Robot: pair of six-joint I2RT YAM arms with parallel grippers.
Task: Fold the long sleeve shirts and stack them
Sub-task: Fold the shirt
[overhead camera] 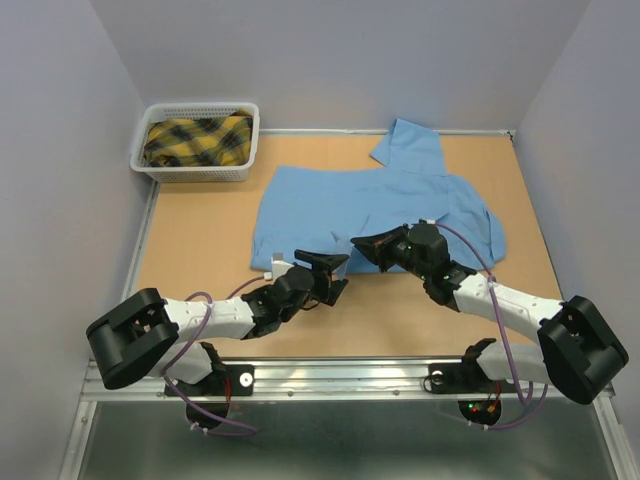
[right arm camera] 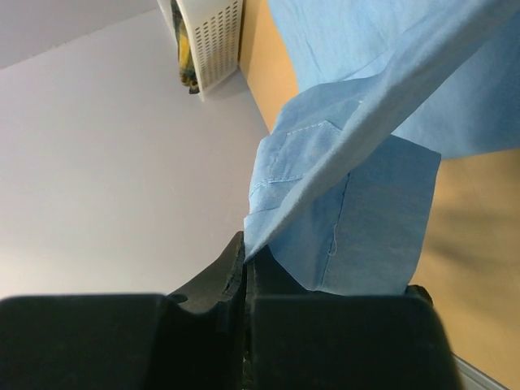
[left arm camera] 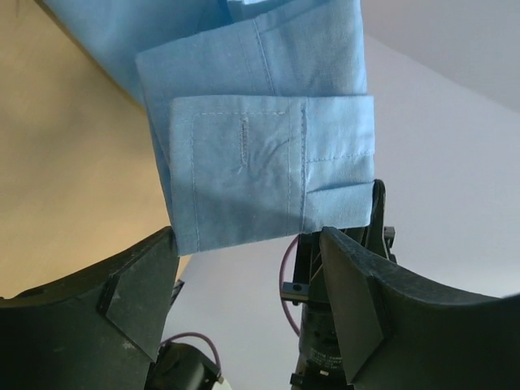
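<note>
**A:** Item 1, the shirt?
**B:** Shirt [overhead camera: 370, 205]: lt blue, 1 pc. Loc: flat on table [overhead camera: 200, 240], centre to right. One part reaches the far edge. Near hem lies right at both grippers.

**A:** Item 2, L gripper?
**B:** L gripper [overhead camera: 338, 276]: at the shirt's near hem, left of centre. Jaws wide apart, nothing clamped. Wrist cam shows a sleeve cuff [left arm camera: 268, 162] in the gap, buttonhole & stitching visible. The cuff's lower edge sits right at both fingertips [left arm camera: 150, 272]. Can't tell if either one presses on it.

**A:** Item 3, R gripper?
**B:** R gripper [overhead camera: 360, 246]: just right of the L one, over the shirt's near edge. Jaws fully closed w/ a fold of the blue cloth pinched between them. Wrist cam shows the cloth hanging down from the pinch, clear of the table, w/ a stitched patch showing.

**A:** Misc?
**B:** Basket [overhead camera: 195, 172]: white, perforated sides, at the far left corner. Contents: plaid cloth [overhead camera: 197, 140], yellow/black, bunched. Basket is apart from the shirt, not touching it.
</note>
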